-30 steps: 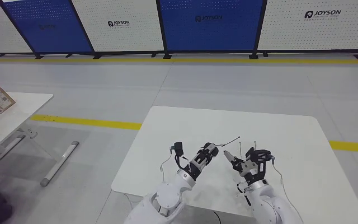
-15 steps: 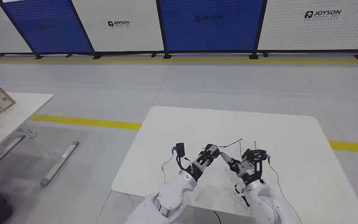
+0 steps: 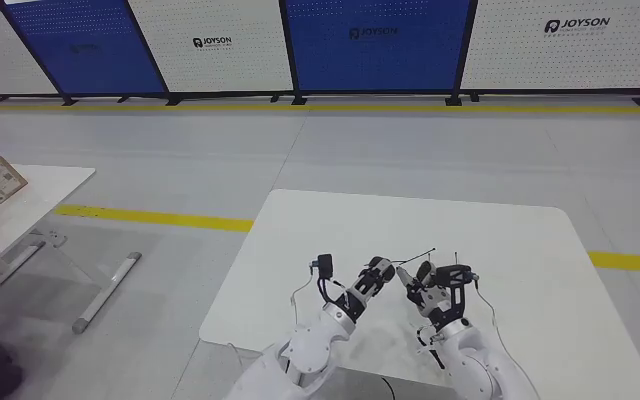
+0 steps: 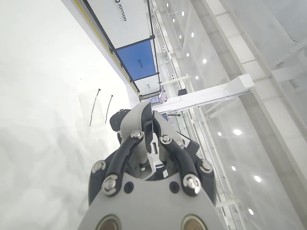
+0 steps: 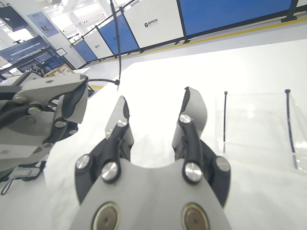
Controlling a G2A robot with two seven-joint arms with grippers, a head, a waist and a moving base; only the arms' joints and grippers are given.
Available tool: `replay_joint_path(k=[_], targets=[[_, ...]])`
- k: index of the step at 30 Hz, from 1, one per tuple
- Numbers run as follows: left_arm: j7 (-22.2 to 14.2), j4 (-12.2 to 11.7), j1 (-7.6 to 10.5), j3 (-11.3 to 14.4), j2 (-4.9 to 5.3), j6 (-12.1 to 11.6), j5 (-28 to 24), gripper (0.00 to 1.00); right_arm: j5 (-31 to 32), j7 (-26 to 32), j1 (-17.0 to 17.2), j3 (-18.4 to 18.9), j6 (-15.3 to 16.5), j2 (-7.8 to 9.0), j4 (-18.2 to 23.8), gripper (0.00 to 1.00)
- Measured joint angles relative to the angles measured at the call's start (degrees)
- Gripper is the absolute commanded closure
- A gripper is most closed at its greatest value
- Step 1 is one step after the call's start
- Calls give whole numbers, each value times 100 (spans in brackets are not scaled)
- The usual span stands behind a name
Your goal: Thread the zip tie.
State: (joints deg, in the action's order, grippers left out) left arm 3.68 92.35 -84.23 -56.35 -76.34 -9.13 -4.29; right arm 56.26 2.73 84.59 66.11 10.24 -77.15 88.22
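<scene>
left gripper (image 4: 151, 117) is clamped on the zip tie (image 5: 116, 37), pinching the short stretch next to its head (image 5: 117, 82). right gripper (image 5: 155, 95) is wide and empty. head hangs just past the right gripper's fingertips on its left-gripper side, near but not touching. strap's long axis runs up and away from the right gripper. can't tell if the tail is through the head. right gripper is the nearer free one, so it probably takes the strap. spare ties (image 5: 225, 118) lie past its other side.

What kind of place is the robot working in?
Probably a big factory hall or workshop: blue and white partition panels, a yellow line on the floor, and rows of ceiling lights high overhead.
</scene>
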Motion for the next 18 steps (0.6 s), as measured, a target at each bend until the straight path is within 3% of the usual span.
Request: replay_joint_path(k=[9,18], targets=[[28,-89,82,69,-27,65,79,100,-9,64,-24,-13,48,10,40,65],[63,-176,140,108,-49,94,136,100,-49,112,-65,-34,101,15,20,64]])
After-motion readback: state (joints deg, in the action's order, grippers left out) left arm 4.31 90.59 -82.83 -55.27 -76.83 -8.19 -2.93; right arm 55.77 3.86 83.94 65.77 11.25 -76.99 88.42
